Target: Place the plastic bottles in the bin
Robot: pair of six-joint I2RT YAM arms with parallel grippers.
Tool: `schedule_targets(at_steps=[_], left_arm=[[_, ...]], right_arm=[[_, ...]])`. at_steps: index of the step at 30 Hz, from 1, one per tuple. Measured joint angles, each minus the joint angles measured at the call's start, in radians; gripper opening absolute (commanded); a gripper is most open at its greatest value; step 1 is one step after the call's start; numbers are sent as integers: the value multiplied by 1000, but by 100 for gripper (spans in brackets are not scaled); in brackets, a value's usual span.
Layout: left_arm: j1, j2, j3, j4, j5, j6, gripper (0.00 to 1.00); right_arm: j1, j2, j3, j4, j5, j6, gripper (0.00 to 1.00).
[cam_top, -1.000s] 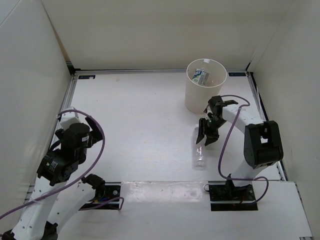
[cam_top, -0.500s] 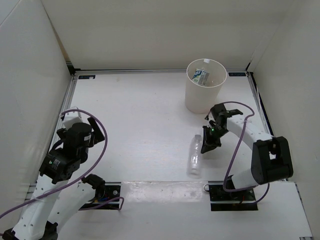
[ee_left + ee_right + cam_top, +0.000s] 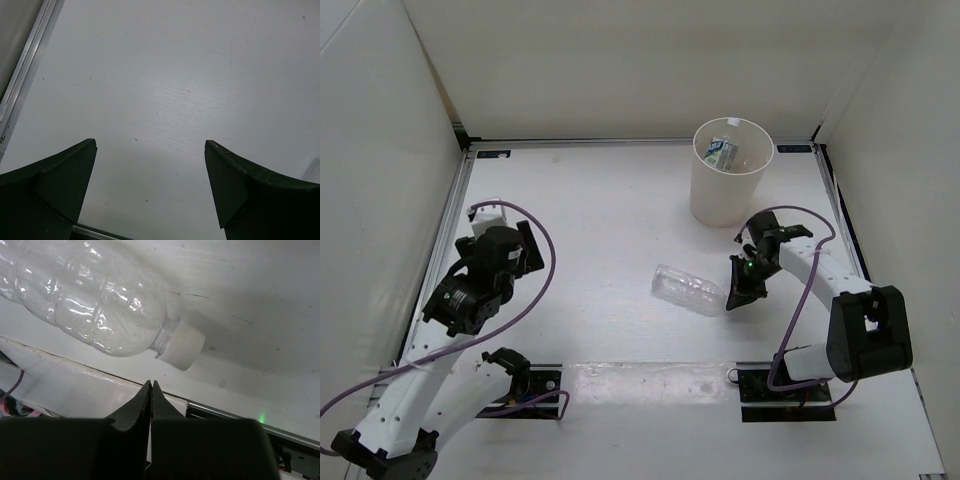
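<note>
Glistening ribbed clear plastic bottle (image 3: pixel 688 290)

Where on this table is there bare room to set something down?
The widest bare patch of the table lies between the left gripper and the clear bottle, stretching back to the far rail left of the bin. It is crowded on the right: the bin, the lying bottle and the shut right gripper sit close together.
</note>
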Motion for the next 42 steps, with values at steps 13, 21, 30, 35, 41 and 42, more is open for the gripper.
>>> schedule_targets(at_steps=[13,21,30,35,41,42], left_arm=[[2,29,0,36,12,27,99],[3,112,3,100,49,53,99],[21,515,203,378,275,149,99],[-31,730,230,587,470,236,99],[-194,964,397,617,699,402,99],[-220,999,433,617,733,434,99]], right_arm=[[-1,0,0,0,-1,-6,0],[-14,0,3,-7,-15,-28,36],[-85,1,107,-105,-35,-94,48],[-198,-12,190,-216,-58,-141,51],[-468,-40,380,-322,-157,-211,52],[-519,-46,411,-328,-172,-227,53]])
